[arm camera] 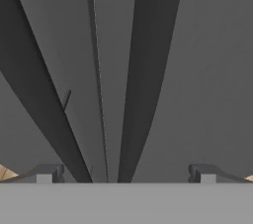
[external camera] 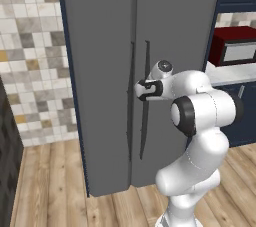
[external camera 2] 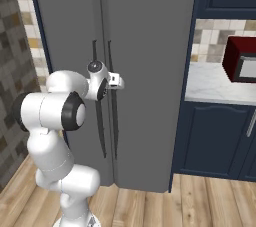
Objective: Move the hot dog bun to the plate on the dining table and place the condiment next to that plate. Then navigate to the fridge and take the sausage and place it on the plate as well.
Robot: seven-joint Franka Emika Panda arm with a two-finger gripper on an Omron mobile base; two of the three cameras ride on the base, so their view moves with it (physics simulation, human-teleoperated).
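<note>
A tall grey fridge (external camera: 100, 96) (external camera 2: 150, 31) (arm camera: 212, 70) stands shut right in front of me. Two dark vertical handles flank the seam between its doors: the left handle (external camera: 131, 101) (external camera 2: 98, 111) (arm camera: 34, 85) and the right handle (external camera: 146, 96) (external camera 2: 113, 116) (arm camera: 146, 80). My gripper (external camera: 138, 91) (external camera 2: 120, 81) (arm camera: 126, 173) is open at mid-handle height, close to the doors, and holds nothing. In the hand view both handles run up between my fingertips (arm camera: 47, 173). The hot dog bun, plate, condiment and sausage are out of view.
Right of the fridge, a red microwave (external camera: 232, 46) (external camera 2: 242, 61) sits on a pale counter (external camera: 230, 73) (external camera 2: 215, 86) above navy cabinets (external camera 2: 215, 136). A tiled wall (external camera: 30, 56) lies to the left. Wooden floor (external camera: 50, 186) surrounds the base.
</note>
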